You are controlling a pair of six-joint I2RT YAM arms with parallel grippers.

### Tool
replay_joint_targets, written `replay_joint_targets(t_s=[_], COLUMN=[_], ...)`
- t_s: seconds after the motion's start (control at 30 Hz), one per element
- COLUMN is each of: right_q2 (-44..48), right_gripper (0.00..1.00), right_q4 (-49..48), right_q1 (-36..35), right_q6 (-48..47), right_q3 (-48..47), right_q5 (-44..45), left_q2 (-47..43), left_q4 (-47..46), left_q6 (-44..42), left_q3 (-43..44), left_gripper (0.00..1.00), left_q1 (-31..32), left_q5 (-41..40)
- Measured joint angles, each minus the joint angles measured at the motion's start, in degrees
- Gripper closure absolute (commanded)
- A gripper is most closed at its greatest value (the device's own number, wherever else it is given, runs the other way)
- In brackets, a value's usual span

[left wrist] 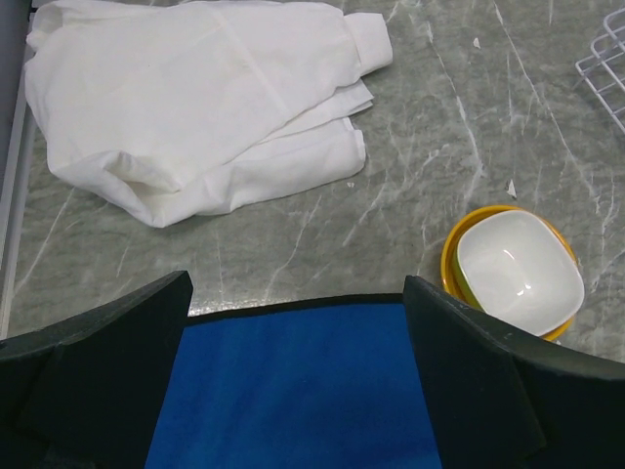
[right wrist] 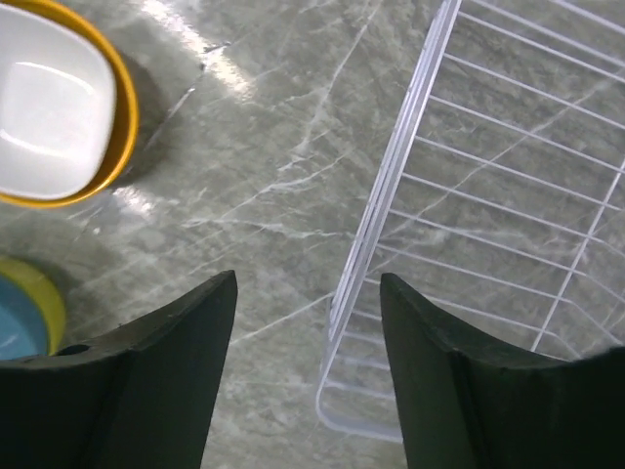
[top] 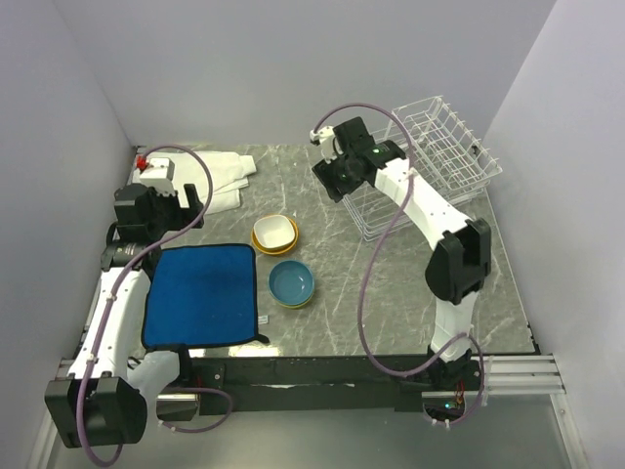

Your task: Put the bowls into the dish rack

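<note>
- The left end effector (left wrist: pixel 295 288) is open wide, with nothing between its two black fingers.
- A blue cloth mat (left wrist: pixel 293 391) lies flat on the counter (top: pixel 352 293), right under the left end effector.
- A crumpled white cloth (left wrist: pixel 195 107) lies ahead of that end effector and a bit to its left. It is near the mat's far edge but not on it.
- The right end effector (right wrist: pixel 308 281) has its fingers apart too, and it holds nothing.
- The dish rack (right wrist: pixel 488 195) is ahead of the right end effector and to its right. The rack's long white edge wire runs up from the gap between the fingers, and its near corner is down by the right finger.
- Bare grey counter lies between the right end effector and the bowls.
- A white bowl (right wrist: pixel 44 103) sits inside an orange bowl (right wrist: pixel 122 117). This stack is ahead of the right end effector, off to its left. From the left end effector it is ahead and to the right, just past the mat's corner.
- A blue bowl (right wrist: pixel 15 327) sits inside a yellow bowl (right wrist: pixel 49 303), close beside the right end effector's left finger.
- Both stacks stand on the counter, outside the dish rack, between the rack and the mat.
</note>
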State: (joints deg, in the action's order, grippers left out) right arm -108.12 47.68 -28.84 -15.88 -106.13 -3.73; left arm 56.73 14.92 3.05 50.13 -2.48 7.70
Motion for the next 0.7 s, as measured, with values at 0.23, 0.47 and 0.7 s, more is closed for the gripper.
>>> replay_joint_targets(t_s=[0.23,0.47,0.7], right_q2=[-10.6,-16.2,-17.0], right_gripper=[0.43,0.47,0.53], right_q4=[1.0,3.1,4.6], right_q1=[2.2,4.5,4.7], right_q6=[-0.6,-1.2,-1.6], right_q3=[-7.1,-13.0,-14.4], right_q5=[0.2,1.4,2.0], left_q2=[0.1,1.8,4.4], left_q4=[0.3,0.6,0.4], left_q6=[0.6,0.7,0.9], left_q3=[-0.3,-0.3,-0.3], left_gripper=[0.03,0.03,0.03], left_q1=[-2.1,-2.7,-2.8], left_q5=[1.8,3.0,3.5])
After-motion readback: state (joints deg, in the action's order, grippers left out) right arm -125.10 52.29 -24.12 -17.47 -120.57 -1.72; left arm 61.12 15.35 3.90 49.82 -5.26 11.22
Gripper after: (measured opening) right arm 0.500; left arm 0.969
